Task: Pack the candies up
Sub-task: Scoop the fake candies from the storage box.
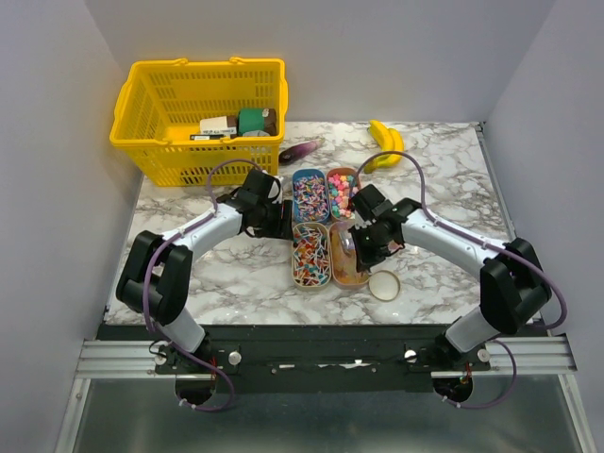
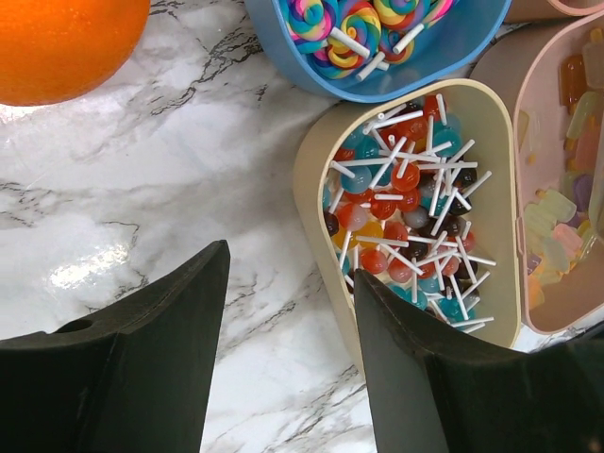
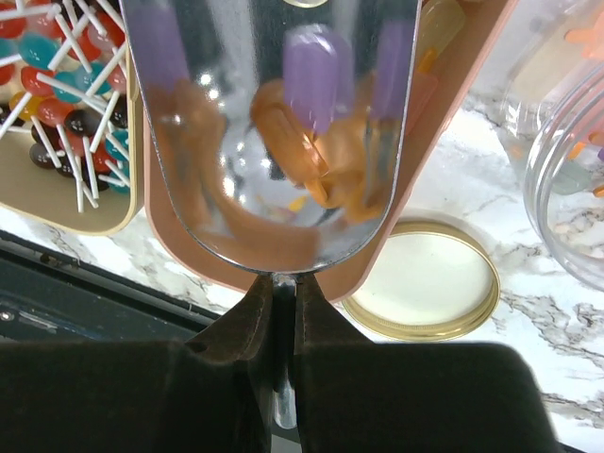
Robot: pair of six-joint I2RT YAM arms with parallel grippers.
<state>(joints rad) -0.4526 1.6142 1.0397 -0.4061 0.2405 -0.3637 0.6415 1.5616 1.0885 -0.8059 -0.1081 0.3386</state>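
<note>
Four oval trays of candies stand mid-table: swirl lollipops in a blue tray [image 1: 310, 194], mixed sweets in a tray [image 1: 342, 192] behind, ball lollipops in a beige tray [image 1: 310, 253] [image 2: 415, 198], orange sweets in a pink tray [image 1: 351, 271] [image 3: 462, 104]. My right gripper [image 1: 364, 242] [image 3: 285, 300] is shut on the handle of a metal scoop [image 3: 274, 132] held over the pink tray, orange and purple sweets lying in it. My left gripper [image 1: 283, 219] [image 2: 288, 311] is open and empty, its right finger [image 2: 415, 359] at the beige tray's rim.
A gold jar lid [image 1: 384, 284] [image 3: 422, 283] lies by the pink tray. A clear jar [image 3: 571, 170] stands right of it. An orange [image 2: 66, 38] lies left of the trays. A yellow basket [image 1: 142, 113], a purple object [image 1: 300, 151] and bananas [image 1: 385, 143] stand at the back.
</note>
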